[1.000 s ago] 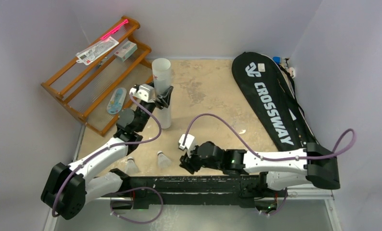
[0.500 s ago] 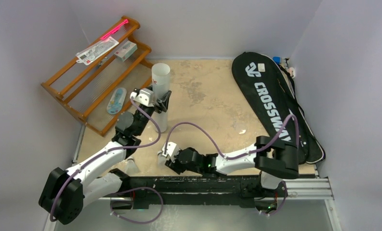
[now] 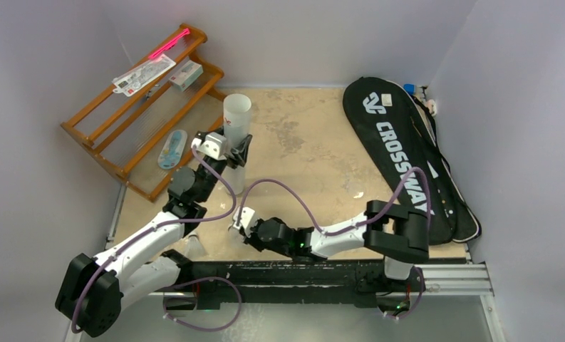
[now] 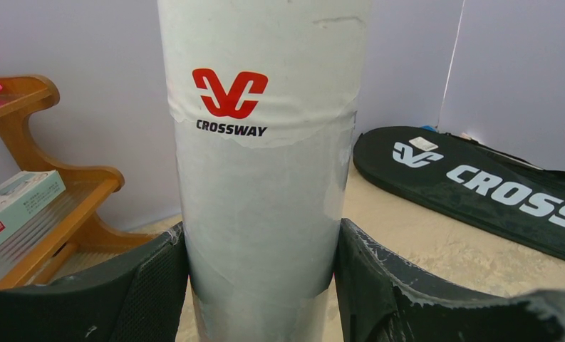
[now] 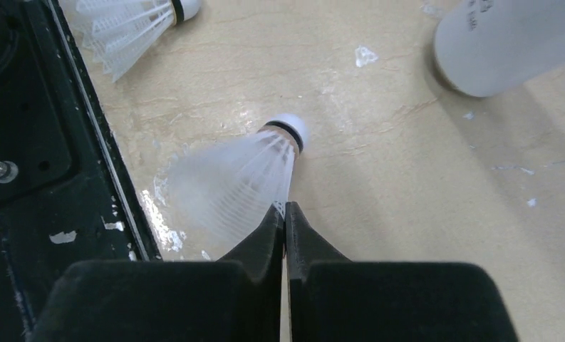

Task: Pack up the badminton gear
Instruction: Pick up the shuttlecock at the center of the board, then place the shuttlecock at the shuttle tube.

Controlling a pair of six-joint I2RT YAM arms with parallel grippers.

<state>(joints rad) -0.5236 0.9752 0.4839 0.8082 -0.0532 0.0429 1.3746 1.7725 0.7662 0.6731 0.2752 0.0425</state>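
Two shuttlecocks left on the tabletop, going by the top view. The left end effector [image 3: 235, 151] is wrapped around the tube [image 3: 236, 117], holding it upright. The right end effector [image 3: 241, 228] sits low, right on top of one shuttlecock [image 3: 235, 234]. The second shuttlecock [image 3: 194, 244] lies off to that end effector's left, and the racket bag [image 3: 393, 153] is well away on its right.

Left wrist: the left end effector [image 4: 261, 285] has its fingers [image 4: 158, 285] pressed on both sides of the tube [image 4: 261, 178], so it's grasping it. It's a smooth cardboard wall, probably light and a bit slippery.

Right wrist: the right end effector [image 5: 285, 214] is clenched, tips together on the edge of the shuttlecock [image 5: 244, 182] feather skirt, cork end pointing away. It looks blurred. The second shuttlecock [image 5: 133, 21] is beyond it to the left, and the tube [image 5: 507, 43] is ahead to the right. Feathers are featherweight and crush easily, so I'd say a gentle pinch on the skirt or the cork is the way.

Compared to a second ago, the right arm has swung in from the right and its jaws have snapped closed. The left arm has barely nudged the tube.
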